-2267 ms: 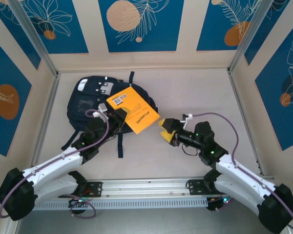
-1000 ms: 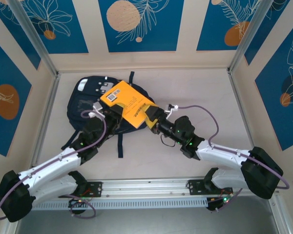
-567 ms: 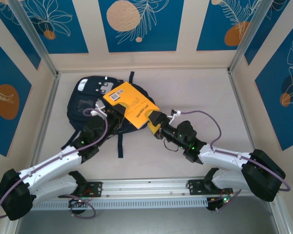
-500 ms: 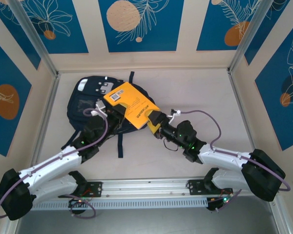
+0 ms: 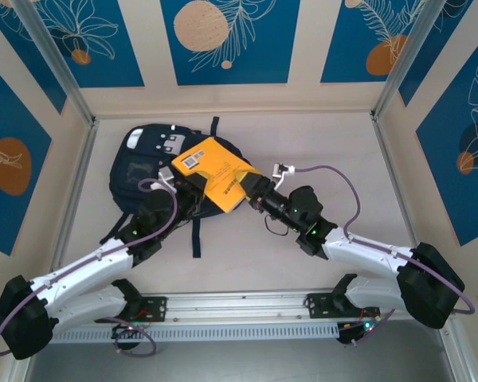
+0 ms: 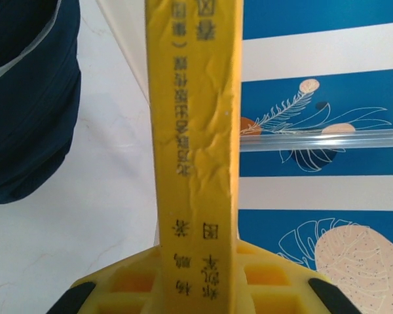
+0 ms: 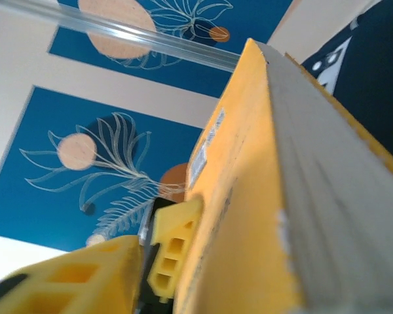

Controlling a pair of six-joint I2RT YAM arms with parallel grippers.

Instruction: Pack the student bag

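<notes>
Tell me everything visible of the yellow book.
The yellow book is a paperback with a barcode label on its cover, dark print down a creased spine and pale page edges. It hangs tilted over the student bag, clamped at the spine by the left gripper; the right gripper meets its opposite corner.

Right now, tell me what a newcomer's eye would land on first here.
The bright orange-yellow paperback book at centre, tilted over the large dark navy fabric backpack lying left of centre. The left gripper clamps its spine while the right gripper meets its opposite edge.
</notes>
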